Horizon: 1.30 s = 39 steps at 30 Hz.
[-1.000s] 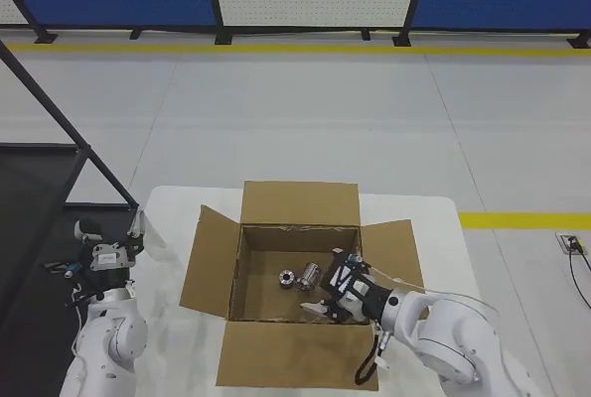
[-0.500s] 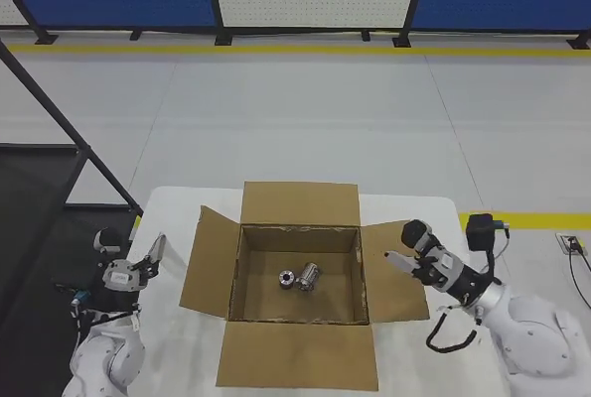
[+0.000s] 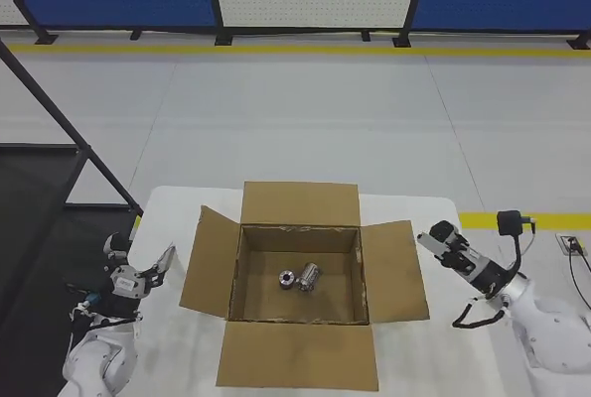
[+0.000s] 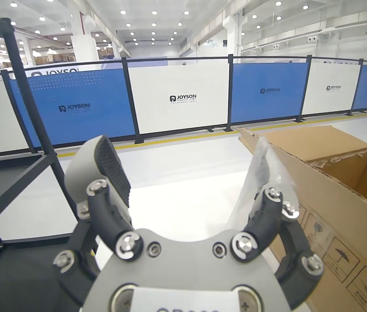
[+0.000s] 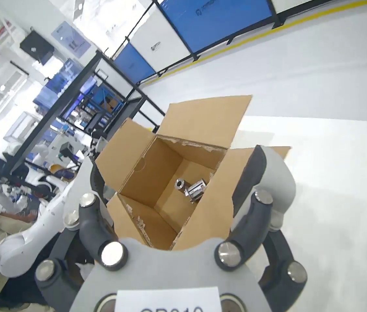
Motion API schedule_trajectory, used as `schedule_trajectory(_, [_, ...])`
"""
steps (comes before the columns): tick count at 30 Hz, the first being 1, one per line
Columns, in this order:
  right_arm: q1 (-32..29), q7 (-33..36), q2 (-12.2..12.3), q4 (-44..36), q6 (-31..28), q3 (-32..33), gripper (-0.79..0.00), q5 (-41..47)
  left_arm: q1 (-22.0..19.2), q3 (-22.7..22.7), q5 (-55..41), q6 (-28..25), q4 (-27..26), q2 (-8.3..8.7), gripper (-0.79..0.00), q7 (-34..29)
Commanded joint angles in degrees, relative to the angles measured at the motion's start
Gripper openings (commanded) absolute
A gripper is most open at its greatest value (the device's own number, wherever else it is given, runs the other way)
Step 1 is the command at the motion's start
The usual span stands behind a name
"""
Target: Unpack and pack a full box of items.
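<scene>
Right hand now outside, just right of box

Box: plain brown cardboard; black line symbols printed on outer wall. Parts inside: silver metal. Table: white. Left gripper, right gripper: pale grey fingers, black links, silver screws. Left pad: black, finely ribbed. Rack: black. Fence: blue and white dotted panels, black frames. Floor: pale grey, yellow lines.
</scene>
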Motion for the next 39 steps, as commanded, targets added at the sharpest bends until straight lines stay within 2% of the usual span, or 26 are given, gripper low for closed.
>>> schedule_trajectory(1, [0.85, 1.55, 0.08, 1.3, 5.52, -0.18, 0.0, 0.56, 0.22, 0.16, 0.81, -0.25, -0.01, 0.15, 0.0, 0.14])
schedule_trajectory(7, [4.27, 11.24, 0.55, 6.35, 7.99, -1.32, 0.0, 7.01, 0.51, 0.37, 1.85, -1.64, -0.29, 0.59, 0.0, -0.47])
schedule_trajectory(15, [7.34, 18.67, 0.98, 10.59, 5.65, -4.01, 0.0, 10.95, 1.17, 0.77, 3.29, -4.13, -1.82, 1.24, 0.0, -0.92])
schedule_trajectory(27, [11.8, 26.95, 1.09, 14.7, -0.17, -9.28, 0.0, 19.16, 1.01, 1.77, -0.36, -1.76, -2.77, 1.3, 0.0, -0.58])
schedule_trajectory(34, [12.88, 31.24, 1.14, 13.86, -5.03, -10.88, 0.0, 27.74, 0.12, 0.75, -3.89, 1.48, -2.24, 1.31, 0.0, -0.07])
schedule_trajectory(39, [15.19, 32.04, 0.59, 13.83, -5.61, -15.54, 0.0, 29.55, -0.56, 0.03, -5.86, 2.94, -1.39, 1.37, 0.0, 0.44])
